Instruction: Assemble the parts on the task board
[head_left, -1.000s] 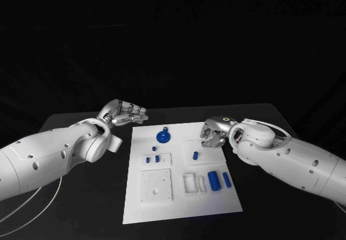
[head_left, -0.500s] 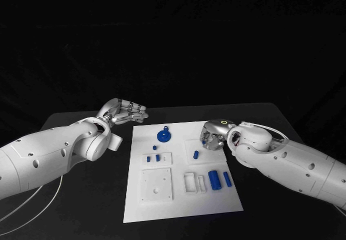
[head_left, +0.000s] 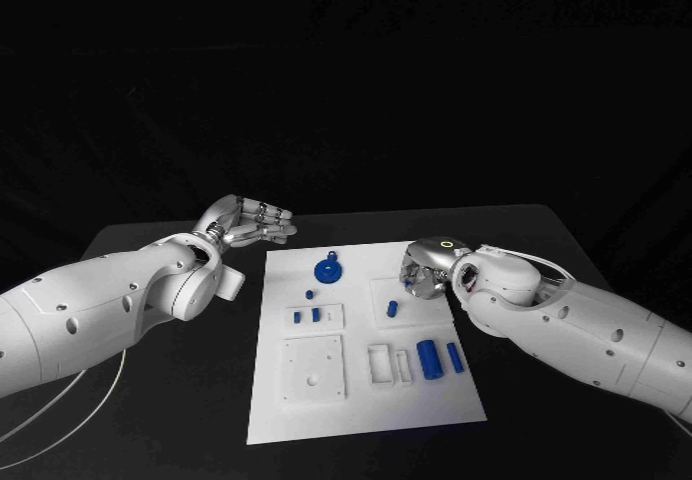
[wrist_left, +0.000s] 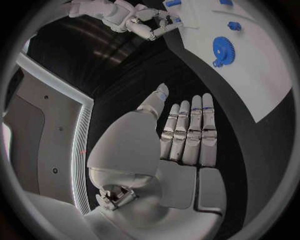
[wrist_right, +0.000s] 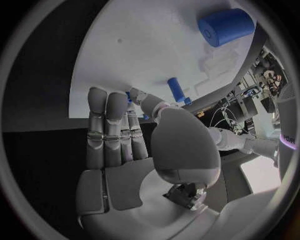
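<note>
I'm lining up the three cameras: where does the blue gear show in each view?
Head view: blue gear near the task board's far edge, between the two hands.
Left wrist view: gear on the board, beyond the left hand.
Right wrist view: I cannot find it.
Shared landmark: the white board.

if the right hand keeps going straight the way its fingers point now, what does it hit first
Most likely the white task board, just past the right hand fingertips in the right wrist view. Depth is unclear.
</note>
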